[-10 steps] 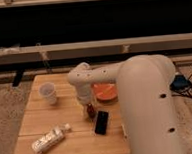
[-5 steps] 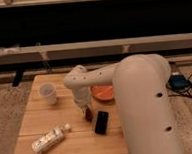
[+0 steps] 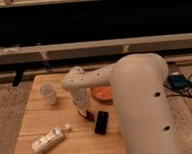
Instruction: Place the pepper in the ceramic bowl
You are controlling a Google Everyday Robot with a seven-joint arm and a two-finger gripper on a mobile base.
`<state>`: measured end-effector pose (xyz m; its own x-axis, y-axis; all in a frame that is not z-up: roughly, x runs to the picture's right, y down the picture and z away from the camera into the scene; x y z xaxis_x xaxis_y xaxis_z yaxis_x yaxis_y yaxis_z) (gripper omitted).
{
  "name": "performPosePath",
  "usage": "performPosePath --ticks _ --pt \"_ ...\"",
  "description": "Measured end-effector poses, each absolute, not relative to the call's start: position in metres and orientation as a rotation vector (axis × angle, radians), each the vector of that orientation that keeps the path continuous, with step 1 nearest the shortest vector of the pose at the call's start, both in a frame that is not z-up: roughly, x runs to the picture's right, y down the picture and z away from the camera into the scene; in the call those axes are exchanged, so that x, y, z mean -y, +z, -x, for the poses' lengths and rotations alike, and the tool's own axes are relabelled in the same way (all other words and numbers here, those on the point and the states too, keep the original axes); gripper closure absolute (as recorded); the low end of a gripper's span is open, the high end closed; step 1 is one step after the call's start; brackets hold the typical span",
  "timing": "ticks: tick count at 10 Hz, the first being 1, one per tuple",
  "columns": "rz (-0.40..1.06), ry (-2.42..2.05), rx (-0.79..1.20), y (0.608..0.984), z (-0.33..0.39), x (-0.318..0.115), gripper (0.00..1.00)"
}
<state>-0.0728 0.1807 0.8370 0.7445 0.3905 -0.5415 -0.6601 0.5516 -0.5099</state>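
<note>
The pepper (image 3: 88, 115) is a small dark red shape on the wooden table (image 3: 43, 121), just left of the black phone (image 3: 101, 122). My gripper (image 3: 82, 110) points down from the white arm (image 3: 85, 82) and sits right at the pepper's upper left end. The ceramic bowl (image 3: 102, 94), orange-red inside, stands behind and to the right of the gripper, partly hidden by the arm.
A small whitish cup (image 3: 48, 92) stands at the table's back left. A white bottle (image 3: 48, 139) lies near the front left corner. The robot's large white body (image 3: 142, 108) covers the table's right side. Cables and a dark device (image 3: 179, 81) lie on the floor at the right.
The arm and gripper have shifted slightly left and down toward the table, ending over the pepper. The cup, bottle, phone and bowl have not moved.
</note>
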Motion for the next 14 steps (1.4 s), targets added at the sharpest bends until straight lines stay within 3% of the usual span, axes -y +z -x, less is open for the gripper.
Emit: performPosePath --ticks 7,14 --pt "0.761 0.708 -0.255 0.799 0.058 -0.116 0.98" --pt "0.769 0.788 -0.383 0.798 0.063 -0.161 0.3"
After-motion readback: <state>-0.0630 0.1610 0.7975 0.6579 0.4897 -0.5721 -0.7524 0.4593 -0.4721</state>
